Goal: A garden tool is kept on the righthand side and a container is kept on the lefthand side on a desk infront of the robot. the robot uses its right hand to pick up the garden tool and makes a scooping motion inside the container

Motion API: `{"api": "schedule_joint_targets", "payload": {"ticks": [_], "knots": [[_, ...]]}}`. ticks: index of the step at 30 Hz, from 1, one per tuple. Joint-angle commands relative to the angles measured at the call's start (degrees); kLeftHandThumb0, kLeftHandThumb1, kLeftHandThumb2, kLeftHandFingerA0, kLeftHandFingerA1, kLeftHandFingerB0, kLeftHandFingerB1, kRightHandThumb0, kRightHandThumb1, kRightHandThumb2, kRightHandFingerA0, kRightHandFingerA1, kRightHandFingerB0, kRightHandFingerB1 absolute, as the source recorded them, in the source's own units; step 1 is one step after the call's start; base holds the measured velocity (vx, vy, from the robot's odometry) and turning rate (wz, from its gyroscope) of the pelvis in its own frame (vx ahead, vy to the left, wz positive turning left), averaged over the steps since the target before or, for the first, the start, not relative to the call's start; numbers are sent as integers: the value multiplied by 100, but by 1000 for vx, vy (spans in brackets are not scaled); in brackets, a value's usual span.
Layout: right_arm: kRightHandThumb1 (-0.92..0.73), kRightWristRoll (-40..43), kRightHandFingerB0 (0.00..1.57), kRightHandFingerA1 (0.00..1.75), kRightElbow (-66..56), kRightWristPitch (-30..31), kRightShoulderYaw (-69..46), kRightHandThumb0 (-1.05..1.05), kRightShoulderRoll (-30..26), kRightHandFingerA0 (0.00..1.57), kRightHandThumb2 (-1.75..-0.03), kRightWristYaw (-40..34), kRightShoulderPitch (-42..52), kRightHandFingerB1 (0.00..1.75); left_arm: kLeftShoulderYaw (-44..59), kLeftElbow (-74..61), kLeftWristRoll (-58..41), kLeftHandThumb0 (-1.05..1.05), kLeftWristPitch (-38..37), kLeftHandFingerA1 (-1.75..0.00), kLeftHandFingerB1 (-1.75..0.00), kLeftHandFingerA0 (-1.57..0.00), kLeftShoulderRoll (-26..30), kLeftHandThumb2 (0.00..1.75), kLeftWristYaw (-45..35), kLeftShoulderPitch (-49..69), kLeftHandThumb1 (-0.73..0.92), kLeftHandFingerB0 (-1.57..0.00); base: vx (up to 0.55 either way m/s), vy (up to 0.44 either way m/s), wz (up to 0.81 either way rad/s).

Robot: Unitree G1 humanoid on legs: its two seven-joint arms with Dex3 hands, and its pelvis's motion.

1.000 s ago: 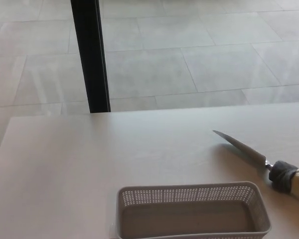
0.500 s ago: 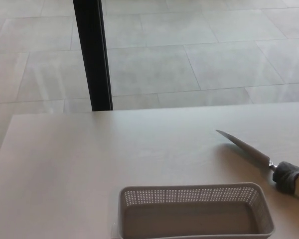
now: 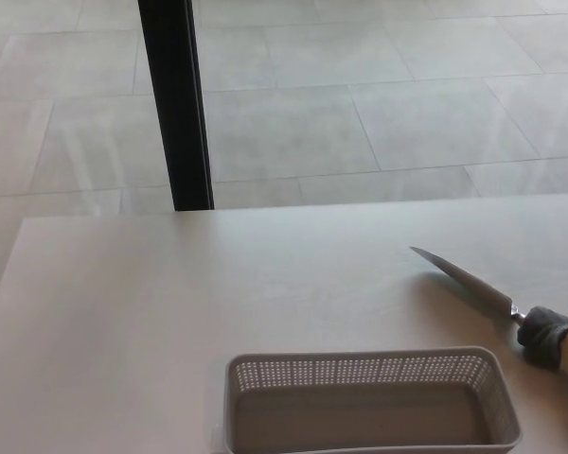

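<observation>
Garden trowel (image 3: 497, 301), with a narrow pointed metal blade and a dark-collared pale handle, lies flat on the pale desk (image 3: 170, 303), just right of and slightly beyond the grey perforated basket (image 3: 369, 402), its handle running off the picture's right edge. Neither robot hand is in view, so I cannot tell how their fingers stand. Risk, as I judge it: a right-hand grasp on the thin blade could slip, or the swing could knock the light basket.
</observation>
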Motion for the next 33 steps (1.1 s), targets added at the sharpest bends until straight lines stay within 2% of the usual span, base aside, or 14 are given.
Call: {"api": "schedule_joint_targets", "payload": {"ticks": [1, 2, 3, 4, 8, 10, 12, 15, 21, 23, 25, 28, 30, 33], "knots": [[-59, -1061, 6, 25, -360, 200, 908, -83, -471, 0, -100, 643, 471, 31, 51, 9, -178, -39, 221, -69, -53, -57, 160, 59, -78, 28, 66, -39, 0, 0, 0], [-68, -1228, 10, 10, -228, 257, 1148, -98, -517, 0, -102, 699, 505, 22, -54, 43, -56, -39, 213, -67, -50, -56, 168, 59, 45, -2, 68, -35, 0, 0, 0], [-77, -1175, 5, 7, -211, 340, 1201, -88, -541, 0, -64, 778, 500, 25, -59, 35, -58, -39, 187, -70, -52, -55, 166, 60, 32, 7, 68, -36, 0, 0, 0], [-66, -1099, 8, 0, -144, 508, 1299, -105, -562, 0, -105, 972, 489, 9, -82, 31, -39, -40, 154, -69, -53, -56, 164, 60, 22, 18, 69, -40, 0, 0, 0], [-64, -1206, 5, 0, 7, 779, 1661, -105, -710, 0, -106, 1200, 461, 7, -100, 77, -56, -39, 93, -69, -53, -52, 152, 61, 25, 12, 70, -39, 0, 0, 0], [-66, -1517, 12, 3, 106, 905, 1956, -105, -805, 0, -107, 1215, 395, 7, -124, 48, -55, -41, 115, -68, -52, -53, 161, 60, 10, 6, 68, -42, 0, 0, 0], [-65, -1560, 12, 3, 257, 935, 2087, -105, -771, 0, -108, 1239, 363, 7, -160, 57, -30, -42, 160, -67, -52, -55, 177, 60, 24, 15, 69, -42, 0, 0, 0], [-64, -1748, 0, 7, 610, 866, 2312, -105, -645, 0, -107, 1150, 287, 2, -171, -19, -40, -40, 107, -71, -53, -54, 150, 61, 42, 36, 71, -39, 0, 0, 0], [-65, -2093, 0, 8, 613, 1009, 2555, -105, -449, 0, -105, 987, 264, 1, -103, 90, -123, -43, 166, -68, -54, -60, 167, 61, 10, -23, 68, -43, 0, 0, 0], [-65, -2216, 0, 7, 772, 1039, 2661, -105, -381, 0, -104, 969, 151, 0, -121, 47, -106, -42, 90, -68, -50, -56, 155, 61, -22, 8, 69, -36, 0, 0, 0], [-64, -2333, 0, 8, 886, 1051, 2732, -105, -317, 0, -103, 914, 87, 0, -160, -10, -75, -44, 57, -68, -51, -55, 158, 61, -41, 50, 69, -36, 0, 0, 0], [-61, -2567, 0, 12, 1001, 1164, 2882, -99, -195, 0, -100, 859, -28, 5, -91, 29, -127, -44, 75, -72, -54, -63, 142, 59, 30, 29, 66, -45, 0, 0, 0], [-62, -2648, 0, 11, 980, 1181, 2921, -99, -164, 0, -99, 852, -8, 5, -107, -1, -112, -43, 86, -71, -54, -60, 127, 60, 37, 87, 68, -41, 0, 0, 0], [-62, -2928, 7, 10, 813, 1211, 3099, -98, -107, 0, -97, 787, -9, 7, -142, -6, -103, -43, 54, -71, -54, -59, 133, 61, -88, 126, 69, -42, 0, 0, 0]]}}
